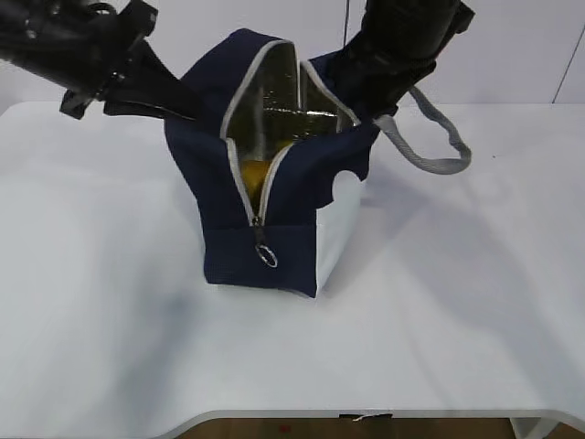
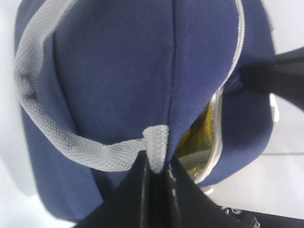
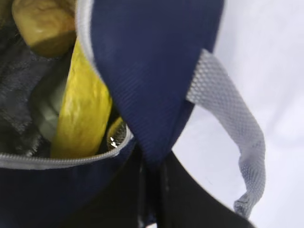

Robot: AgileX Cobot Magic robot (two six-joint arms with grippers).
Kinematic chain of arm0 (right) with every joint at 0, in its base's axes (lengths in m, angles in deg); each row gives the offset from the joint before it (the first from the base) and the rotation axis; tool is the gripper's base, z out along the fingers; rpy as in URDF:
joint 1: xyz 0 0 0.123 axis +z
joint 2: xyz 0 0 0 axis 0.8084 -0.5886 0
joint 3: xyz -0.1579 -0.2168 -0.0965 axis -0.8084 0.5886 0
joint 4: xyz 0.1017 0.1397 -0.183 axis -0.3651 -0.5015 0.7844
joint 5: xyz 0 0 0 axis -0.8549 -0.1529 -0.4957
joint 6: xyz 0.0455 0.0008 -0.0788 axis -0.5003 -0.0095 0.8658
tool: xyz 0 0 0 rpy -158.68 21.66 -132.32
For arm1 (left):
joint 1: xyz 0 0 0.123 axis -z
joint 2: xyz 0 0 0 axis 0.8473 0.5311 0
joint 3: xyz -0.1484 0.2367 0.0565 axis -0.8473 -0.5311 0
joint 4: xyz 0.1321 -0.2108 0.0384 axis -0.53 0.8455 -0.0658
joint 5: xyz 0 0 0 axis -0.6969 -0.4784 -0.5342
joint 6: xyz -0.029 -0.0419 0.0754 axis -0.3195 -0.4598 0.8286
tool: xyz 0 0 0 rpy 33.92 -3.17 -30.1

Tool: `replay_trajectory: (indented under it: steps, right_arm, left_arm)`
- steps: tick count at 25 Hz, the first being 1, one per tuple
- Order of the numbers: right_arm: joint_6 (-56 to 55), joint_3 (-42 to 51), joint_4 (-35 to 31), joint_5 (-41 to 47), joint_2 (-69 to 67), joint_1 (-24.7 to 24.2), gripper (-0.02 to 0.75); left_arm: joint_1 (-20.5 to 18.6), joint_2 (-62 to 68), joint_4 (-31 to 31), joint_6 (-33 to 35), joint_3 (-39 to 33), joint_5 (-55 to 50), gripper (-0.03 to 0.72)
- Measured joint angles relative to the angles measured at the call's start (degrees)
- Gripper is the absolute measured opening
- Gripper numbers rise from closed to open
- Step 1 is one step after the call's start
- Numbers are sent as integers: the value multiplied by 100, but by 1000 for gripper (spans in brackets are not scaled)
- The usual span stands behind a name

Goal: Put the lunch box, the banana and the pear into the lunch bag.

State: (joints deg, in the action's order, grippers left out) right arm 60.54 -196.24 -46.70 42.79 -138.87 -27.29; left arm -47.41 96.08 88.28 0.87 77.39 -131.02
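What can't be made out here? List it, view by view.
- Exterior: lunch bag walls hide most of its contents; only a yellow patch shows.
- Left wrist: left gripper pinches the bag fabric; fingertips hidden in the fold.
- Right wrist: banana and pear cut off; pale shape beside them too dim to identify.

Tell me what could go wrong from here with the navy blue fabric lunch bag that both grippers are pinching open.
1. The navy blue fabric lunch bag sits tilted while the left gripper and right gripper each pinch a side panel; an uneven release could tip it over.
2. The long yellow banana lies lengthwise near the open grey zipper edge, so it might snag when the bag is closed.
3. The lumpy deep-yellow pear lies high inside and could roll out if the bag falls.
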Motion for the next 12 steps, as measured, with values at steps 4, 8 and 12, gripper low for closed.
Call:
replay_trajectory:
  steps: [4,8,12]
  right_arm:
    - [0,408,215,0,166,-77,9]
    - [-8,523,396,-11,167,-161,9]
    - [-110,523,501,-33,131,-175,9]
  left_arm:
    - [380,25,45,0,0,426,10]
    - [542,232,93,0,0,512,10]
    - [600,413,115,0,0,512,10]
